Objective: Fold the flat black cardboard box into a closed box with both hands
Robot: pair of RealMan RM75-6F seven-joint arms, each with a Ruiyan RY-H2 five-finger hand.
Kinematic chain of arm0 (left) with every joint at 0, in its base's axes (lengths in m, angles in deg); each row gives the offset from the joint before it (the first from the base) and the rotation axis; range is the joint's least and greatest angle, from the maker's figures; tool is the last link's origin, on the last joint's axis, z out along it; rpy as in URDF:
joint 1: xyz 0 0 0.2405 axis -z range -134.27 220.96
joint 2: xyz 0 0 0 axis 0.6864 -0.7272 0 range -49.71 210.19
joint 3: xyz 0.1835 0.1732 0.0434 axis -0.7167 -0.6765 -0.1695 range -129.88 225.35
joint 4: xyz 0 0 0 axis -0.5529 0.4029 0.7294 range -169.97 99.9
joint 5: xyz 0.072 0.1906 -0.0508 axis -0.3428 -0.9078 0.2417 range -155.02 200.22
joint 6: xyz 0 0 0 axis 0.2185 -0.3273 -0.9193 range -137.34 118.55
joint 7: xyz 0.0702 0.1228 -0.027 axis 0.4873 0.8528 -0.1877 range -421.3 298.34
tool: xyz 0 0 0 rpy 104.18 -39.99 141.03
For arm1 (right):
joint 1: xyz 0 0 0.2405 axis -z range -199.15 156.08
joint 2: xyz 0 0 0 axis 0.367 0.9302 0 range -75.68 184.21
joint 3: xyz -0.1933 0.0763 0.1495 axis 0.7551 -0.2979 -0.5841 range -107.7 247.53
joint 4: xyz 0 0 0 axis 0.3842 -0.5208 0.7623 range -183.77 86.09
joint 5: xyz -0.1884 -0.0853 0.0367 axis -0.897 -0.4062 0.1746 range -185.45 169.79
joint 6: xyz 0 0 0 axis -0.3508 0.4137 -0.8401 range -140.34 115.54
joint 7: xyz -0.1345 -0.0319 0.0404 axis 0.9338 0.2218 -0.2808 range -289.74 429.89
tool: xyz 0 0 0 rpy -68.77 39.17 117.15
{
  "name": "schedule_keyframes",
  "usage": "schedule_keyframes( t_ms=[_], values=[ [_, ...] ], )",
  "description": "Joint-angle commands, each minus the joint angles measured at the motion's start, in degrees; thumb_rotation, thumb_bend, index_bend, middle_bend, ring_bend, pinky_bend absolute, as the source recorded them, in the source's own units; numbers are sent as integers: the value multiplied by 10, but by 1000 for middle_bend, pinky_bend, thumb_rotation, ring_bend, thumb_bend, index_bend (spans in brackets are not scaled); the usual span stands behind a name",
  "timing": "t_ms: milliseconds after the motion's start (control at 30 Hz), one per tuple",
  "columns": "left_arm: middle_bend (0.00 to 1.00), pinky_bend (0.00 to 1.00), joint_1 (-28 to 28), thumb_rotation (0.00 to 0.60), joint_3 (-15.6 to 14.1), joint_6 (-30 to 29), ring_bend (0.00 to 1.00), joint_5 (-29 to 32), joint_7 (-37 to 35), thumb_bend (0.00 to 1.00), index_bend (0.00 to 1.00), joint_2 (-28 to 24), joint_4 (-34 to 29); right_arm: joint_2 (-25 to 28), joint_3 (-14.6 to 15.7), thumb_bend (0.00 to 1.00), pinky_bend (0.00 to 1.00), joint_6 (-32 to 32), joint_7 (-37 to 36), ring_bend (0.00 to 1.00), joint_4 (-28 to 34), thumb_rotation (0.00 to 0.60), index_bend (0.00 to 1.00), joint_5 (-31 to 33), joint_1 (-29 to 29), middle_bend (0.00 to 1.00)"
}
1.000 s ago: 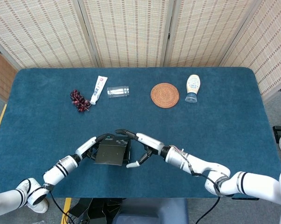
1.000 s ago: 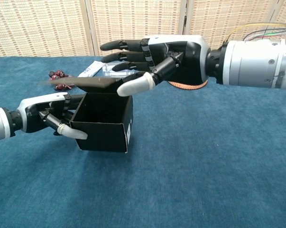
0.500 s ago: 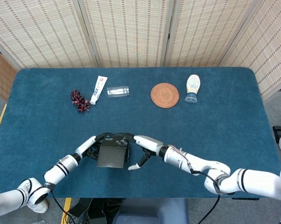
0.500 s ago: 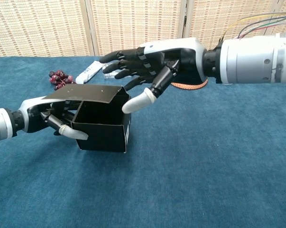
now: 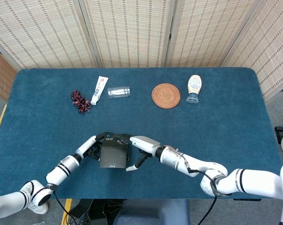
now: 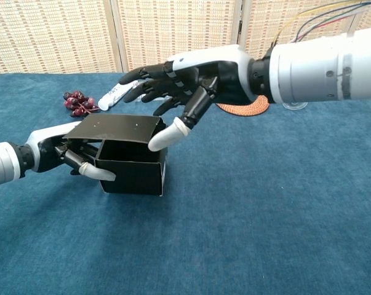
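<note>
Box [image 6: 130, 175]: matt black cardboard; smooth
Hands [image 6: 185, 80]: glossy white and black plastic shells; pale thumb tips
Table [image 6: 265, 215]: blue cloth, napped, matt
Coaster [image 5: 165, 95]: woven fibre, rough
Tube [image 5: 99, 90]: smooth white plastic
Screen [image 5: 132, 28]: woven reed panels

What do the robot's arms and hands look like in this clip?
Both arms are glossy white cylinders with black bands at the joints. The right hand has a white back, black jointed fingers and a pale thumb tip; coloured wires run along its forearm. The left hand is built the same way, white shell, black fingers and a pale thumb tip, with a dark cable trailing near its arm in the head view.
</note>
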State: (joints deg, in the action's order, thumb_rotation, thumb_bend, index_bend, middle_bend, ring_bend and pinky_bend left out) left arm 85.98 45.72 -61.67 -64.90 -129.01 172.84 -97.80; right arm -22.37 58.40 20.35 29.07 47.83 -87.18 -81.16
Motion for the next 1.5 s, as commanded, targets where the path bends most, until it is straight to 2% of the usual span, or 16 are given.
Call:
schedule_keyframes(
  t_ms=[33, 167, 333, 633, 867, 1133, 1233, 1500],
  values=[
    [317, 858, -3, 600, 6, 1, 655, 6, 12, 163, 249, 2, -6, -25, -16, 0, 165, -8, 87, 90, -5, 600, 0, 71, -23, 103],
    [317, 858, -4, 600, 10, 5, 654, 10, 24, 163, 246, 3, -11, -43, -19, 0, 230, -7, 150, 117, -3, 600, 0, 141, -40, 120],
    [317, 858, -7, 600, 16, 9, 652, 18, 39, 163, 242, 5, -14, -64, -9, 0, 282, 16, 234, 144, -7, 600, 0, 209, -57, 135],
    [317, 858, -16, 600, 26, 13, 651, 32, 65, 163, 233, 7, -24, -106, 28, 0, 284, 123, 471, 148, -1, 600, 0, 316, -98, 155],
    [317, 851, -28, 600, 41, 12, 650, 58, 109, 162, 230, 16, -33, -139, 45, 0, 284, 189, 613, 148, 9, 600, 18, 383, -119, 153],
    [317, 849, -40, 600, 60, 12, 650, 88, 163, 163, 217, 24, -45, -176, 58, 0, 261, 234, 703, 142, -6, 600, 52, 405, -122, 135],
    [317, 845, -45, 600, 65, 13, 649, 97, 185, 163, 209, 24, -55, -188, 63, 0, 230, 250, 728, 124, -14, 600, 52, 396, -118, 105],
    [317, 845, -54, 600, 81, 19, 649, 130, 247, 162, 208, 30, -72, -227, 75, 0, 230, 280, 761, 122, -63, 600, 78, 347, -94, 106]
  ],
)
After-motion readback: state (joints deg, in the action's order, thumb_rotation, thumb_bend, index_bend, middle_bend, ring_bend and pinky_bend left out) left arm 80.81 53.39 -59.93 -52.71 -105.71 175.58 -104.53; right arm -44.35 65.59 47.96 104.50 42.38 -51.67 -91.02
